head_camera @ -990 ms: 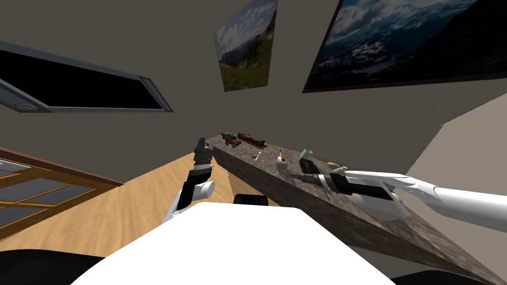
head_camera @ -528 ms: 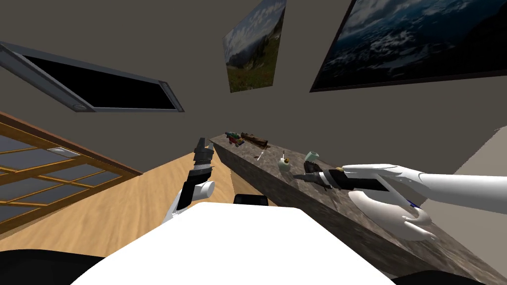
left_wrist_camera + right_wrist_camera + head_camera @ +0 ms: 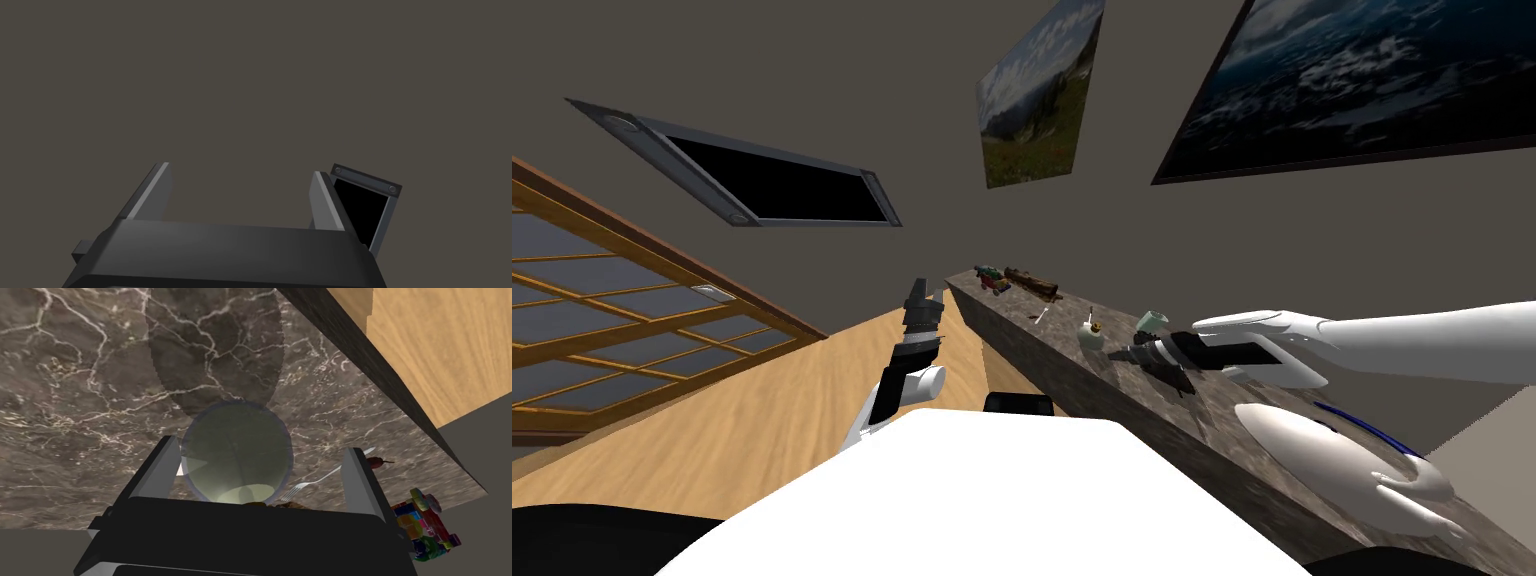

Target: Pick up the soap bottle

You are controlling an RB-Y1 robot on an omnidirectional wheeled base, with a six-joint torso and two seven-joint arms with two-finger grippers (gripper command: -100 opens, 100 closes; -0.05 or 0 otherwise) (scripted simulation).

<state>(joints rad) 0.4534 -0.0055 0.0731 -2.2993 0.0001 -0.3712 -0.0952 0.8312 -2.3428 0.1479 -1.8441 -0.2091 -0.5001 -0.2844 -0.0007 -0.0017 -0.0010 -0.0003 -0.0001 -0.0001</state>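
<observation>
The soap bottle (image 3: 1089,336) is a round, pale green globe with a small pump top, standing on the dark marble counter (image 3: 1072,390). My right gripper (image 3: 1118,352) reaches in from the right, its tips just beside the bottle. In the right wrist view the bottle (image 3: 235,455) sits between the open fingers of the right gripper (image 3: 260,444), close to one finger (image 3: 162,465), and neither finger presses it. My left gripper (image 3: 917,292) is raised over the floor, left of the counter's end. In the left wrist view the left gripper (image 3: 241,170) is open and holds nothing.
A fork (image 3: 320,478), a colourful toy car (image 3: 422,523) and a brown object (image 3: 1032,283) lie further along the counter. A mint cup (image 3: 1152,322) and a dark object (image 3: 1172,378) are just beyond my right hand. A white rounded object (image 3: 1342,460) lies nearer me.
My head view has swung, so the window and pictures have shifted. My right forearm has lifted off the white rounded object and the gripper has edged closer to the bottle. The left arm is still.
</observation>
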